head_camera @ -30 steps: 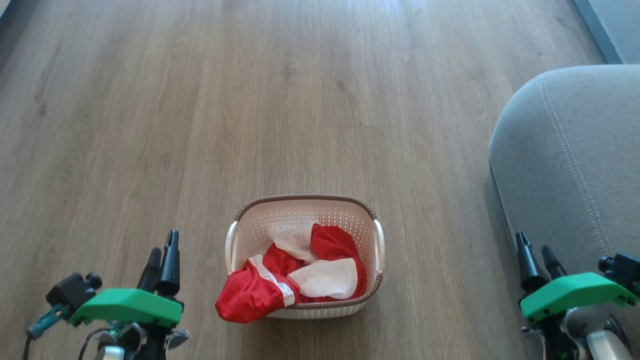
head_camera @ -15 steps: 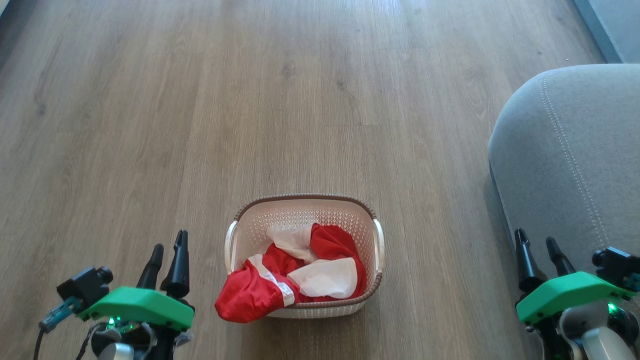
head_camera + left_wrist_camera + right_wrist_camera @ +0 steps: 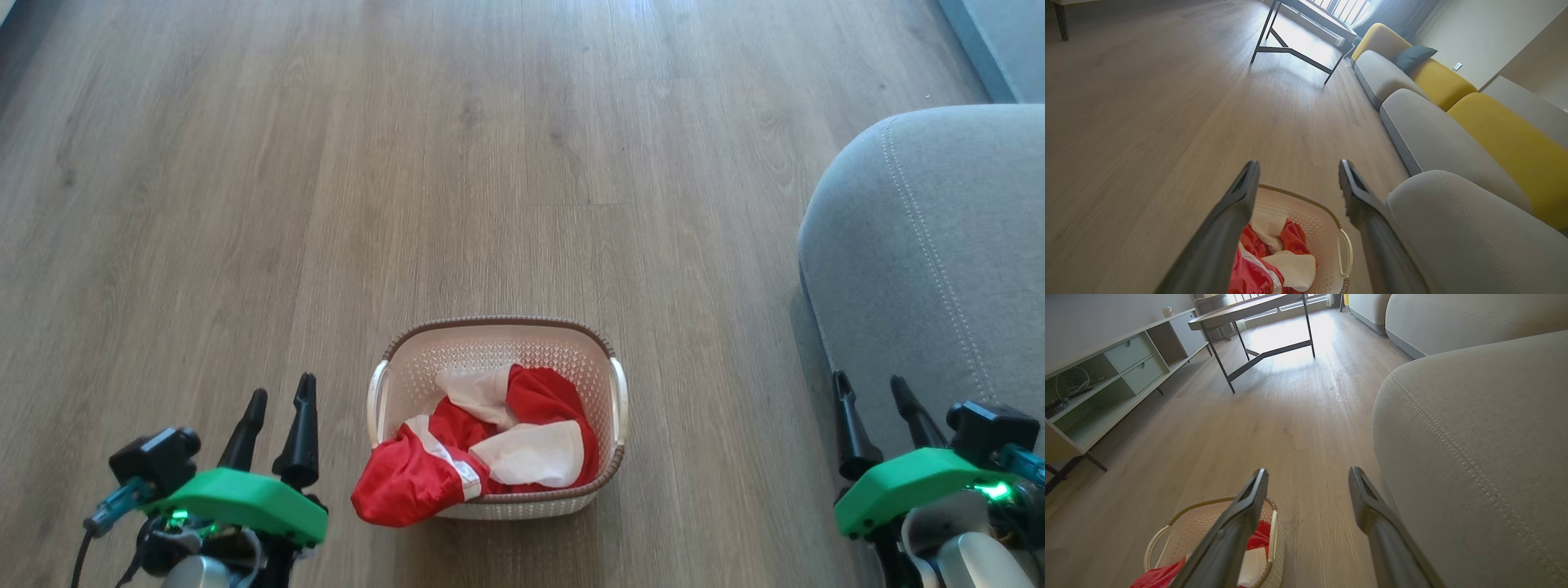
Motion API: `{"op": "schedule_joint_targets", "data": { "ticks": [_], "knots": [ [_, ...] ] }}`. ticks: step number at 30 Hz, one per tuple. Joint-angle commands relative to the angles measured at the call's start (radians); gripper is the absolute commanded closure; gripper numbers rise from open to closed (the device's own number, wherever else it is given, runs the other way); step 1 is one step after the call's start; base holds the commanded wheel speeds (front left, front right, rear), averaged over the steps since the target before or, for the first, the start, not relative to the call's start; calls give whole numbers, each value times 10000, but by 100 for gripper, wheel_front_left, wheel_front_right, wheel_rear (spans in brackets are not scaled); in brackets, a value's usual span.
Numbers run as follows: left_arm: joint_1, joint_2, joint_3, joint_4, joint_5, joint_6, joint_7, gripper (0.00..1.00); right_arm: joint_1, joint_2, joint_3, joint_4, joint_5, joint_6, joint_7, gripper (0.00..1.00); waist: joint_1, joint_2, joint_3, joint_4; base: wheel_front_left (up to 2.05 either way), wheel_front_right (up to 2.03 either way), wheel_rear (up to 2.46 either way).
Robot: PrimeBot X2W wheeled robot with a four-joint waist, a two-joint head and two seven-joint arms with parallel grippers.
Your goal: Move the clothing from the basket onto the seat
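the clothing [image 3: 535, 400] is lying in the basket [image 3: 490, 351], none on the seat [image 3: 922, 245]; left pincer [image 3: 282, 389] and right pincer [image 3: 869, 380] are being held wide, empty.

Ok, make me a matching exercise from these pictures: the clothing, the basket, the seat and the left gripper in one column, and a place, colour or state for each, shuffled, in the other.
Column one
1. clothing
2. basket
3. seat
4. left gripper

Column two
A. open, holding nothing
B. grey, on the right of the head view
C. red and white, spilling over a near corner
D. white with holes and a brown rim

Pairs: 1-C, 2-D, 3-B, 4-A
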Motion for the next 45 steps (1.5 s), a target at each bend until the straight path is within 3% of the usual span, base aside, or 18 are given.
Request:
{"op": "schedule_joint_targets", "data": {
  "ticks": [1,33,45],
  "knots": [
    [-576,205,156,-386,353,-47,-149,0,-476,-333,168,-403,-394,53,-180,0,-1,0,-5,-3,0,0,0],
    [-647,474,-275,-333,3875,-67,-1089,0,-509,-612,653,-625,-3943,71,-1120,0,-1,0,23,-88,0,0,0],
    [-616,490,-271,-276,3898,-67,-1106,0,-503,-585,622,-621,-3981,71,-1136,0,-1,0,31,-101,0,0,0]
  ]
}}
